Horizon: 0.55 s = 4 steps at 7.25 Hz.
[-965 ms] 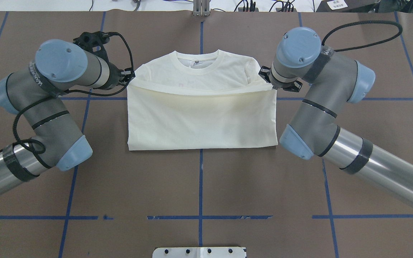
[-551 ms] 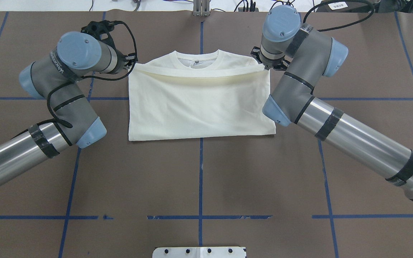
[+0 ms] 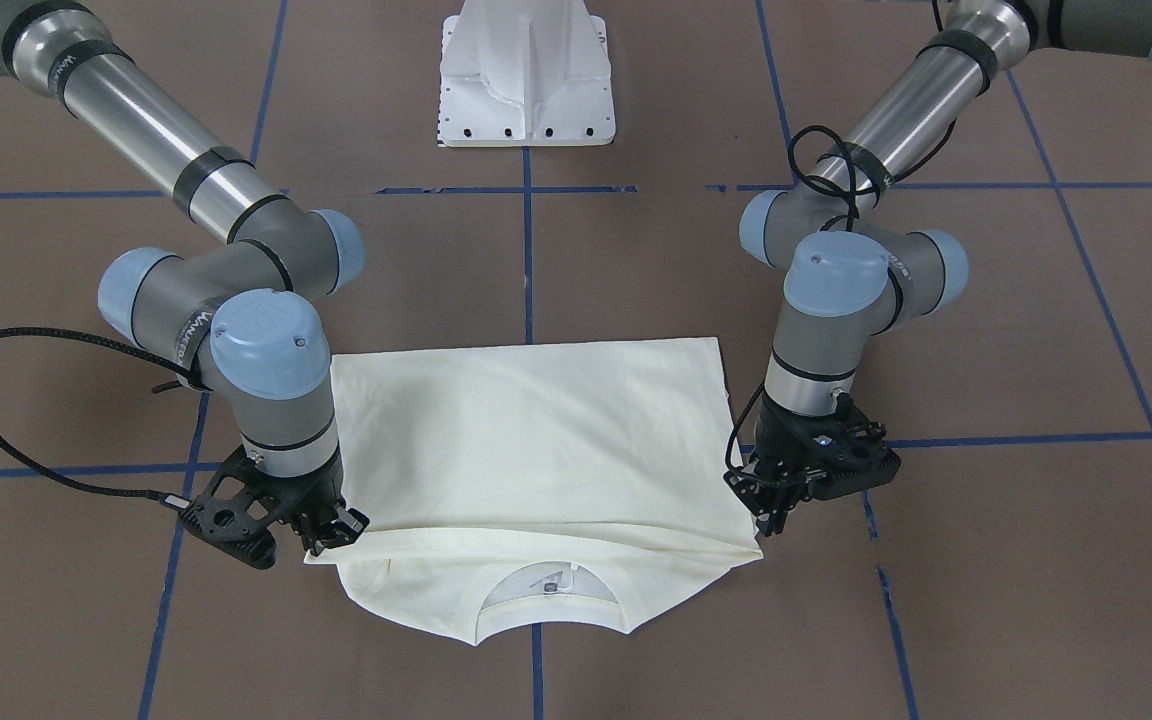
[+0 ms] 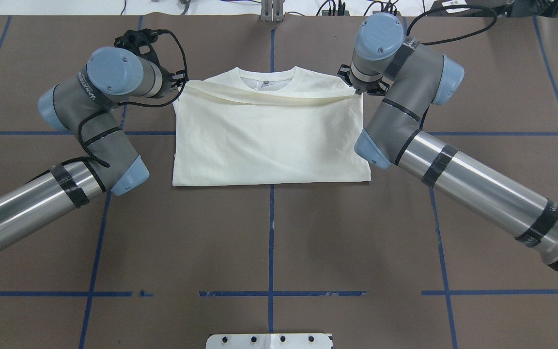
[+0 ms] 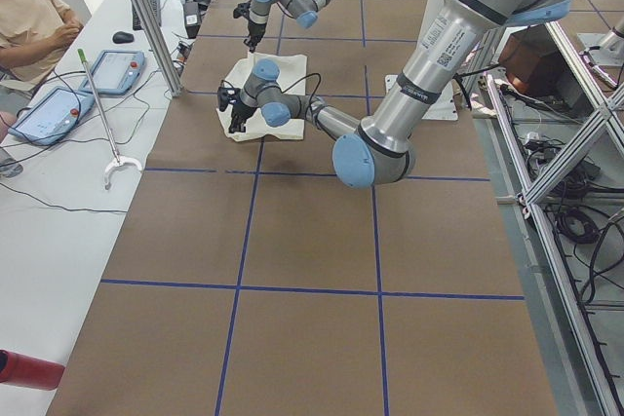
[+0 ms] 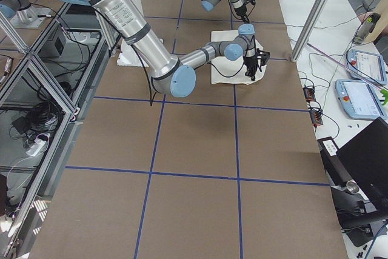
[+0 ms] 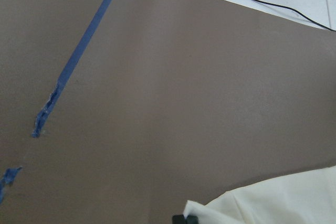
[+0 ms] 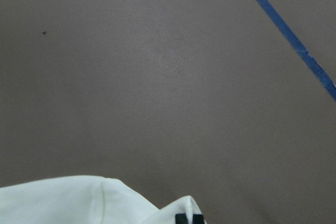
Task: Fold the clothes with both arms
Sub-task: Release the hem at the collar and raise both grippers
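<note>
Cream shirt (image 4: 269, 145) on brown table (image 4: 269, 242), centred over the middle blue tape line (image 4: 271, 232), on the side far from the white base (image 4: 269, 341). Plain side up, no print showing. Lower half is doubled over the upper. The hem runs as a slightly sagging strip just short of the collar (image 4: 265, 76), with a label inside the neck. Left gripper (image 4: 180, 83) is clamped on one hem corner, right gripper (image 4: 359, 90) on the other.
</note>
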Available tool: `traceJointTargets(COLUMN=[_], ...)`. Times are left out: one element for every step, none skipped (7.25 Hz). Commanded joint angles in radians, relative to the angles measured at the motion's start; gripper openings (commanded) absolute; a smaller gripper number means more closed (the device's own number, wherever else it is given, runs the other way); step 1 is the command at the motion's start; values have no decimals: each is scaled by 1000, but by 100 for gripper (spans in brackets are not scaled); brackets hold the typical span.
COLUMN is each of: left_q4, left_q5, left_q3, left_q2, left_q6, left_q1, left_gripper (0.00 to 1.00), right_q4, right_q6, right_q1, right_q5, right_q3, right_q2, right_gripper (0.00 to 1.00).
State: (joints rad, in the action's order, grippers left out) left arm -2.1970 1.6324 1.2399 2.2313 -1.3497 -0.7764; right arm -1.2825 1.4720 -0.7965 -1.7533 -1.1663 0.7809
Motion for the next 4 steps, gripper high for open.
traceJointTargets(left_q4=[-65,-64,-66,-67], left_q5=[7,9,35,78], left_q3=[6,30,36,38], left_q2=[-5,-9,-18,-22], left_q6=[1,0,-3,-5], left_q1=[-6,-10,-11,-14], left_gripper=[28,28,29,31], right_q4=[3,-6,-8,-6], right_q6=[11,14,48,153], right_q1=[-1,-3,17,66], right_q5=[-2,-33,-91,-95], right_q3=[-36,-134,-298,-431], right_q2=[-6,47,163,264], right_gripper=[44,48,57,72])
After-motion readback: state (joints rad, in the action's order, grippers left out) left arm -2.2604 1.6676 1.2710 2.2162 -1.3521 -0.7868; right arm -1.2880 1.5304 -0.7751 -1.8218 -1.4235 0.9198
